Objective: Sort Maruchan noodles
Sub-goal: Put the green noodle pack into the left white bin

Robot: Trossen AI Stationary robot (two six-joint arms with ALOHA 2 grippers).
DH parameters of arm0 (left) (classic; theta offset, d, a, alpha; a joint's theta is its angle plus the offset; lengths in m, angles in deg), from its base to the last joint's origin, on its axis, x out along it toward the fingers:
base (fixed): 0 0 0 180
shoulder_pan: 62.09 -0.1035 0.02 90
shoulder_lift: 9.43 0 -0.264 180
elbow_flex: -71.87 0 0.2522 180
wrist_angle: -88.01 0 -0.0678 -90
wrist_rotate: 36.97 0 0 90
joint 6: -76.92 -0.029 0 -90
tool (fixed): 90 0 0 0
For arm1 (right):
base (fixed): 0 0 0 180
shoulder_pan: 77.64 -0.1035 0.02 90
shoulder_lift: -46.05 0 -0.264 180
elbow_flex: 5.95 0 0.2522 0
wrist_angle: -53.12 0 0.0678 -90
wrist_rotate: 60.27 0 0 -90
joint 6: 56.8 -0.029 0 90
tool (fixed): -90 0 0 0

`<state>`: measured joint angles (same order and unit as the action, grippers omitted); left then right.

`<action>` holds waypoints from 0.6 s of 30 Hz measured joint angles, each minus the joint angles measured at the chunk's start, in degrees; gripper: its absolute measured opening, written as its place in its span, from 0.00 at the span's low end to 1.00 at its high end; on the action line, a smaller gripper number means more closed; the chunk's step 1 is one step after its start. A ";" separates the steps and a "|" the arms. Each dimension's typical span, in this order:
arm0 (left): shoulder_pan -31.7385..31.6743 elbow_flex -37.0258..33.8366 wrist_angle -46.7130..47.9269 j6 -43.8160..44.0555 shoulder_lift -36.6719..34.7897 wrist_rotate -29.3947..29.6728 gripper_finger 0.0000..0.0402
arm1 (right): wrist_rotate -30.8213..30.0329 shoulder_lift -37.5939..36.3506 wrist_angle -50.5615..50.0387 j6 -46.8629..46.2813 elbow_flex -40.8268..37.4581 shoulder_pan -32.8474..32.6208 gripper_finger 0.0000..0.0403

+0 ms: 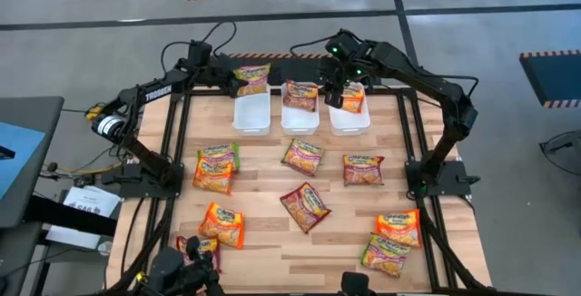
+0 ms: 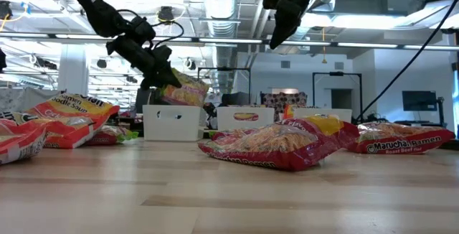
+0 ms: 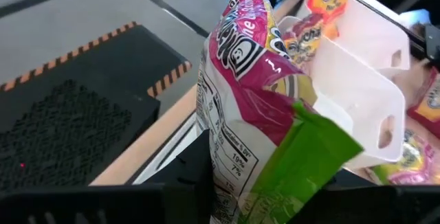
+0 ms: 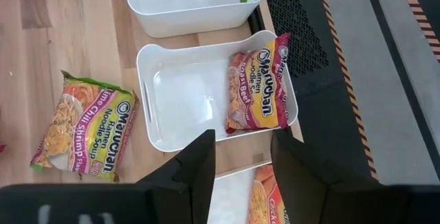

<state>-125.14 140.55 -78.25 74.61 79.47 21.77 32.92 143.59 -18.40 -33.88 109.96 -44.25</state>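
Observation:
My left gripper (image 1: 234, 75) is shut on a green-trimmed Maruchan noodles packet (image 1: 252, 79), which hangs over the far end of the left white bin (image 1: 251, 114). A maroon-trimmed packet (image 4: 258, 90) lies in the middle bin (image 1: 300, 116), propped against its far wall. An orange packet (image 1: 353, 99) lies in the right bin (image 1: 348, 119). My right gripper (image 4: 240, 172) hovers open above the right bin, nothing between its fingers. Several more packets lie flat on the table, among them a green-trimmed one (image 1: 216, 167) and a maroon one (image 1: 305, 207). My left gripper pinches the packet by one end (image 3: 237, 183) between its two fingers; the packet itself hides most of the contact. The fingers come slanting down from the table's left side. The packet sticks out beyond them, tilted and lifted clear above the left bin (image 2: 172, 121).
The three white bins stand in a row along the far edge. Loose packets are spread over the table's middle and near part (image 1: 302, 155), (image 1: 363, 169), (image 1: 399, 226), (image 1: 222, 225). Bare wood (image 1: 272, 241) lies between them. The frame's black rails run along the table's sides.

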 joint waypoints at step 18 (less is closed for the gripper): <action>0.60 -4.77 -7.52 0.01 0.24 2.61 0.30 | 0.02 0.04 -0.05 -0.53 -0.01 -0.02 0.41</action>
<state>-124.54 135.78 -85.78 74.62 79.71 24.38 32.93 143.63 -18.45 -34.41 109.96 -44.28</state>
